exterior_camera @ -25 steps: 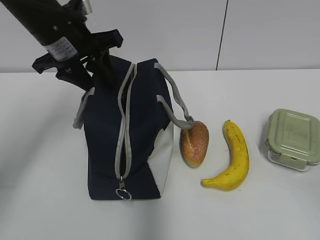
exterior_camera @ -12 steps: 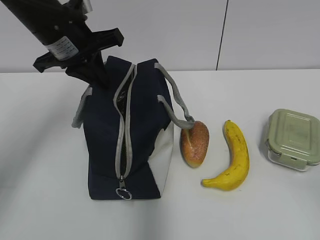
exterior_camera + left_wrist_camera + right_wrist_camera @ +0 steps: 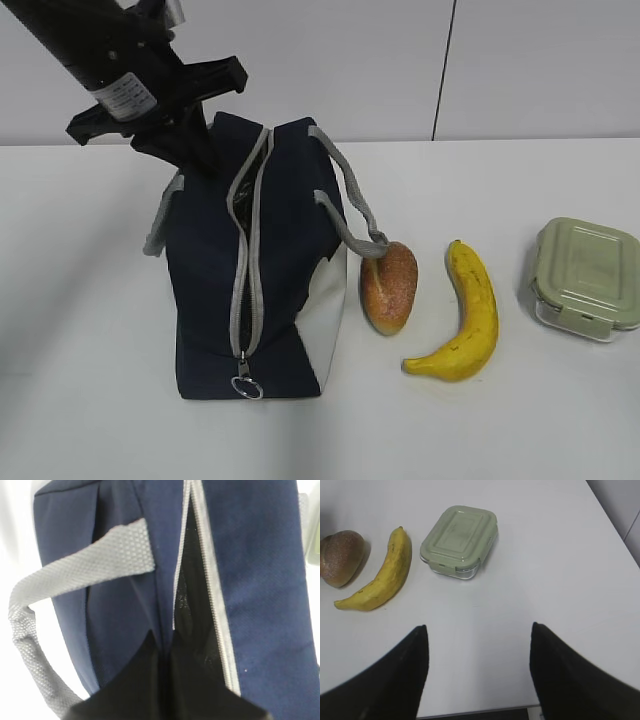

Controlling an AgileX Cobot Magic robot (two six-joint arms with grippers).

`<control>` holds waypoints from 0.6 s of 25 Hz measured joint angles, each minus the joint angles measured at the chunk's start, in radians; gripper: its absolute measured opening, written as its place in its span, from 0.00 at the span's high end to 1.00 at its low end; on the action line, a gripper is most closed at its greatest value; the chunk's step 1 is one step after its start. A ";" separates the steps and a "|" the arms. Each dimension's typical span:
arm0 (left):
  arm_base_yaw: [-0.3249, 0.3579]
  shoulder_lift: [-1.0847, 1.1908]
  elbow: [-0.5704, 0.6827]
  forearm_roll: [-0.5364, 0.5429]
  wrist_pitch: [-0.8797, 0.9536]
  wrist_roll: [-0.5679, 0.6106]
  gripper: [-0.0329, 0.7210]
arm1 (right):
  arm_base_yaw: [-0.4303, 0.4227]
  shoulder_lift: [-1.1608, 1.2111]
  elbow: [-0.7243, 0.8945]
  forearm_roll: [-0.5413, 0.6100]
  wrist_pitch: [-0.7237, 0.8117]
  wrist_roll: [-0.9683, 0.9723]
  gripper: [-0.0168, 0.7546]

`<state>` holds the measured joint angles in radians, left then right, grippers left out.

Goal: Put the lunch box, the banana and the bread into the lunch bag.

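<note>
The navy lunch bag (image 3: pixel 210 280) stands left of centre, and its grey zipper (image 3: pixel 243 290) is parted a little at the far end. My left gripper (image 3: pixel 200 155) is at the bag's far top edge. In the left wrist view my left gripper (image 3: pixel 164 640) is shut on the lunch bag's (image 3: pixel 255 580) navy fabric beside the zipper slit. The bread (image 3: pixel 389 286), banana (image 3: pixel 472 315) and lunch box (image 3: pixel 586 275) lie in a row to the right. My right gripper (image 3: pixel 479 630) hovers open over bare table, short of the lunch box (image 3: pixel 460 540), banana (image 3: pixel 382 577) and bread (image 3: pixel 340 557).
A grey handle (image 3: pixel 345 200) droops from the bag onto the bread. The other handle (image 3: pixel 80 577) hangs on the bag's left side. The zipper's ring pull (image 3: pixel 246 388) is at the bag's near end. The white table (image 3: pixel 520 430) meets a wall behind.
My left gripper has closed on the bag's fabric at the far top edge. The zipper slit there has spread slightly, showing the dark inside. The right arm has not moved.
</note>
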<state>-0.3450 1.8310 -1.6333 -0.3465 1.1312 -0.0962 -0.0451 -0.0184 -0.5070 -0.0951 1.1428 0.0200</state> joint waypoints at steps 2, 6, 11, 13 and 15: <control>0.000 0.000 0.000 0.000 0.000 0.000 0.96 | 0.000 0.000 0.000 0.000 0.000 0.000 0.37; 0.000 0.000 0.000 0.000 0.000 0.000 0.96 | 0.000 0.000 0.000 0.000 0.000 0.000 0.37; 0.000 0.000 0.000 0.000 0.005 0.000 0.96 | 0.000 0.000 0.000 0.000 0.000 0.000 0.37; 0.000 0.000 0.000 0.000 0.005 0.000 0.96 | 0.000 0.000 0.000 0.000 0.000 0.000 0.37; 0.000 0.000 0.000 0.000 0.006 0.000 0.96 | 0.000 0.000 0.000 0.000 0.000 0.000 0.37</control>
<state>-0.3450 1.8310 -1.6333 -0.3465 1.1368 -0.0962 -0.0451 -0.0184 -0.5070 -0.0951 1.1428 0.0200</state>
